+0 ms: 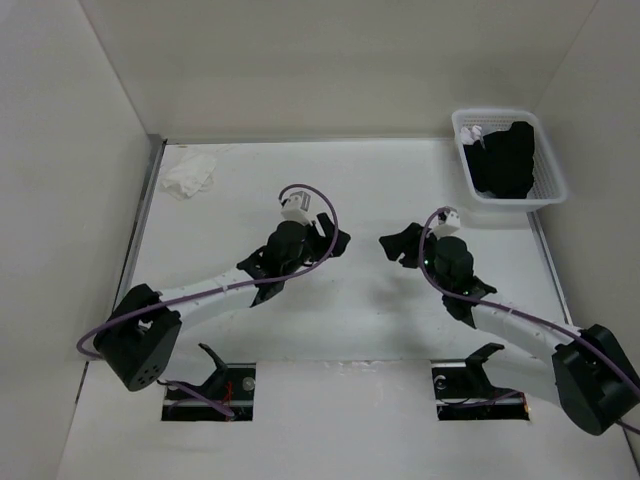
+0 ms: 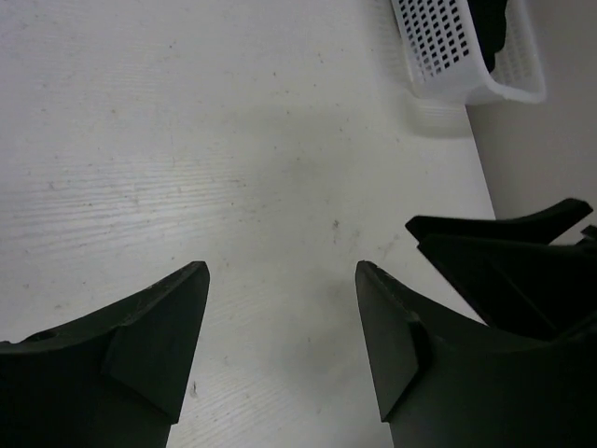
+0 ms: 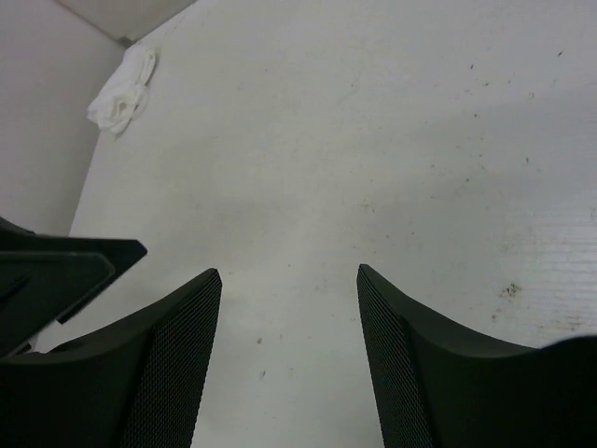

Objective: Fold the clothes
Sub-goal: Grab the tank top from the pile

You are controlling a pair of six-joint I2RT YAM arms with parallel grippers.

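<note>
The right gripper (image 3: 287,273) is hovering over the white table (image 3: 392,131), its two black fingers (image 3: 159,373) standing wide apart with only speckled tabletop showing between them. A small white cloth (image 3: 123,91) is lying crumpled at the far left, near the wall (image 3: 37,140). A black pointed piece (image 3: 56,280) is poking in from the left edge.

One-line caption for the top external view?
Left hand and right hand open, empty, over the table; black shirt bunched in the white basket, far right.
</note>
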